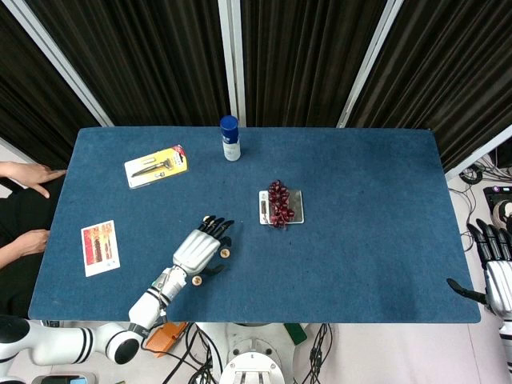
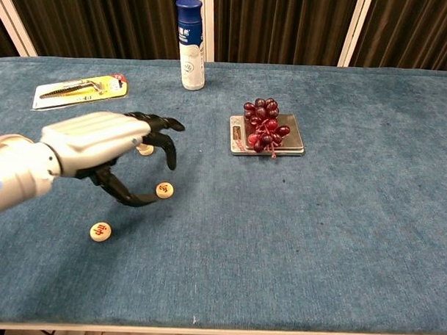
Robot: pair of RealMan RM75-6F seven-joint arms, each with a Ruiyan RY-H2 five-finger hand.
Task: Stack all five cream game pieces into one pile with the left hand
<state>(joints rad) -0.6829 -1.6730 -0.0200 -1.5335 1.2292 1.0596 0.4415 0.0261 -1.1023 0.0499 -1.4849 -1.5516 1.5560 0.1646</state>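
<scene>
A blue tabletop (image 1: 360, 240) fills the middle of the frame, with dark curtains (image 1: 304, 56) across the top. At the left lie a card (image 1: 101, 247) and a yellow tool pack (image 1: 156, 166); the left hand (image 2: 107, 145) hangs there with fingers apart, holding nothing, over cream game pieces (image 2: 164, 190), one near its thumb, one lower left, a small pile behind. A blue-capped bottle (image 2: 189, 43) stands top middle, grapes (image 2: 264, 126) on a tray in the middle, and the right hand (image 1: 498, 276) waits apart at the far right.

The left robot hand (image 1: 200, 250), fingers spread, hovers over cream game pieces (image 1: 225, 254) on the blue table (image 1: 360, 224).
</scene>
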